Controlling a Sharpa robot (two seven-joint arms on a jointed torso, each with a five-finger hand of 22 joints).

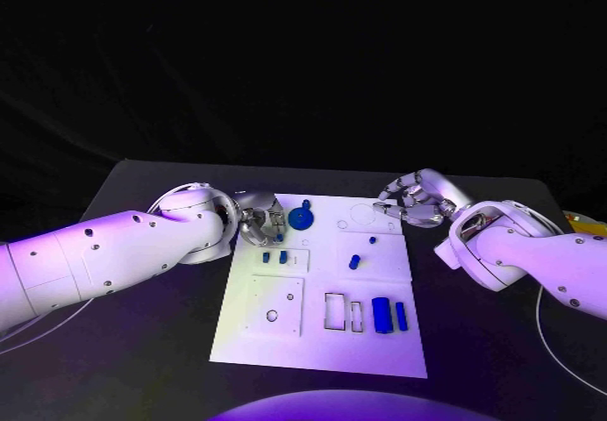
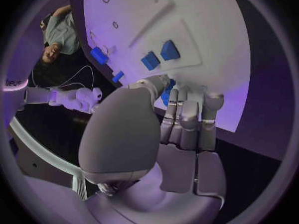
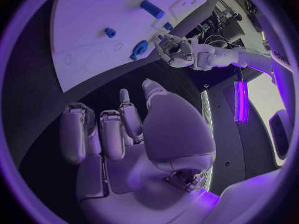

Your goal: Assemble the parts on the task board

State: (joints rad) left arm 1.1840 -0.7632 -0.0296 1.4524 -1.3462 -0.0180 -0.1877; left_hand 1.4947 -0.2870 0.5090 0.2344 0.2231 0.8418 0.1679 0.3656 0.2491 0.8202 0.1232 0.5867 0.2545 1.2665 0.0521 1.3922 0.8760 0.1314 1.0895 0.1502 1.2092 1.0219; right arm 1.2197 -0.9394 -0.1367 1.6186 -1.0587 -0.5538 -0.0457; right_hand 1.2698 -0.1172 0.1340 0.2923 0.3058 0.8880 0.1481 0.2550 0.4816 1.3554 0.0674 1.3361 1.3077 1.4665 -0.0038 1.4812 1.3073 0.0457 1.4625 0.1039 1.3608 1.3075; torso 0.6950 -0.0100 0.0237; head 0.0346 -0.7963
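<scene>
A: Nearest us, what sits in the task board [image 1: 317, 351]?

B: Two blue bars [image 1: 389, 315] stand in slots on its right side, beside two empty rectangular recesses. Further up lie small blue pieces [image 1: 274, 257], then a round blue part [image 1: 301, 217] near the far edge.

A: And the hands?

B: The left hand [image 1: 262, 219] hovers just beside that round part, fingers curled; I cannot tell whether it grips anything. The right hand [image 1: 411, 203] hangs at the far right corner, fingers curled in, empty.

A: Risk?

B: I'd judge the left fingers could knock the round part askew.
</scene>
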